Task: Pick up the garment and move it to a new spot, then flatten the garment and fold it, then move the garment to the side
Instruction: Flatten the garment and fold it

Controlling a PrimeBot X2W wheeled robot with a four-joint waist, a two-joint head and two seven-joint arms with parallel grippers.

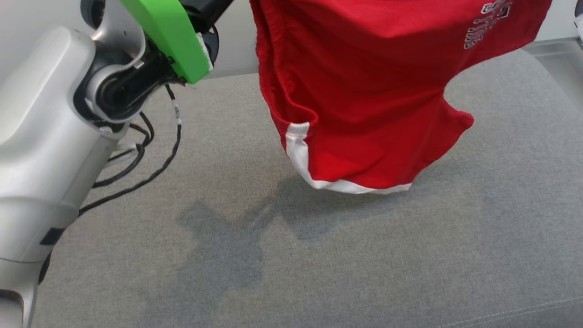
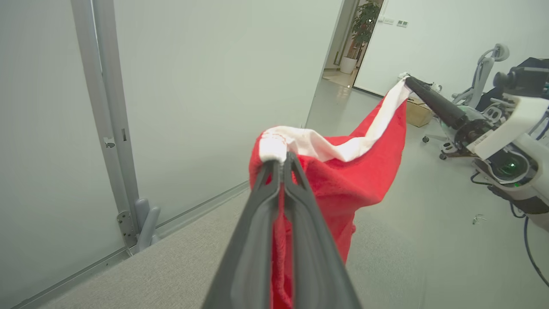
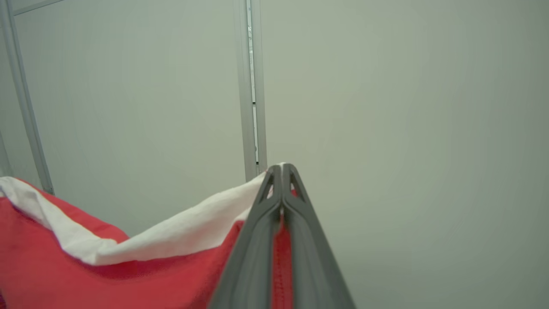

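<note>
Cloth top (image 1: 319, 273), grey and flat, nearest at 6 o'clock in the head view. Above it at 1 o'clock, red soft garment with white edges (image 1: 364, 91), hanging in the air, low edge close to the grey. Left gripper (image 2: 281, 159) pinched tight on one white corner, right gripper (image 3: 282, 167) on the other.

Recording the garment (image 1: 364, 91) as running off the top edge of the head view, its pale lettering (image 1: 489, 23) being cropped there and unreadable, with the pale forearm (image 1: 41, 150) and green cover (image 1: 173, 36) being cut by the left and top edges. Noting, in the left wrist view, the white hem (image 2: 326, 148) bunching at the tips of the left gripper (image 2: 281, 159) and right gripper (image 2: 406, 80), concealing the pinched cloth, and a small scrap (image 2: 478, 219) beyond being too small for identifying. Noting, in the right wrist view, the garment passing off the left and bottom edges.
</note>
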